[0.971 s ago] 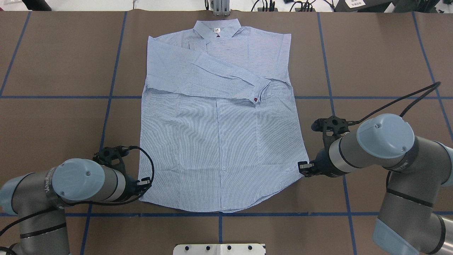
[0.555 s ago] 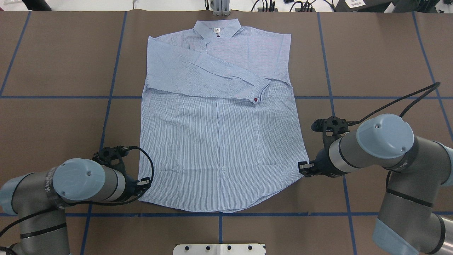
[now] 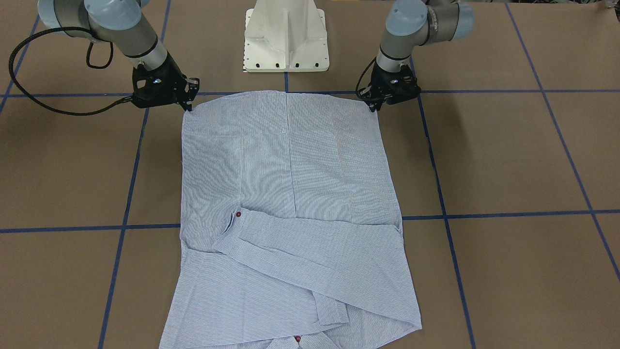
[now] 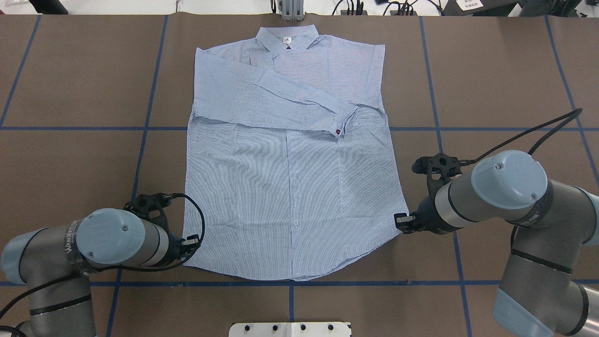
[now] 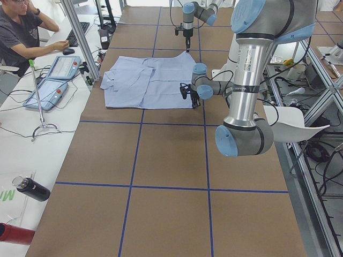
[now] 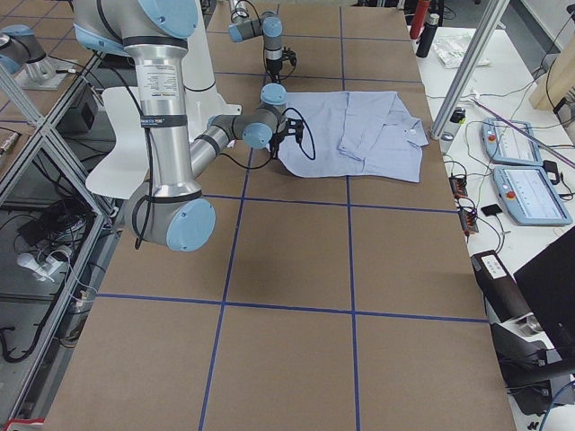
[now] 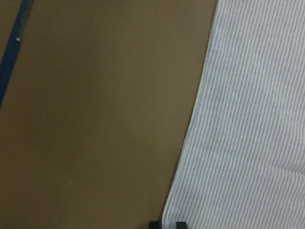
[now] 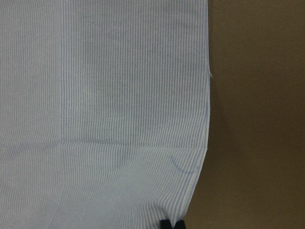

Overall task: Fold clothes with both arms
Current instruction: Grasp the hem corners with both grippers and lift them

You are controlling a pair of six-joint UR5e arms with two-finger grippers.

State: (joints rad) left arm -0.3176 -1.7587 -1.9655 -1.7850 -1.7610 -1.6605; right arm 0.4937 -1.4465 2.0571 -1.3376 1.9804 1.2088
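Wide bare brown surface [image 4: 70, 187] flanks the shirt [image 4: 290, 196] on both sides, open to a pass. At the shirt's near hem corners the left gripper [image 4: 191, 243] and right gripper [image 4: 403, 223] sit low. The left arm [image 4: 107, 243] and right arm [image 4: 491, 187] block the strips outward of them. The white base [image 4: 290, 329] stands near the hem's middle, and a grey post [image 4: 292, 11] just beyond the collar.

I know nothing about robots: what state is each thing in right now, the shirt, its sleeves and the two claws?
shirt: flat on the table, front up, buttoned, body not yet folded.
sleeves: folded in across the chest.
left gripper: low at one hem corner, partly open.
right gripper: low at the other hem corner, pinched shut on the shirt.
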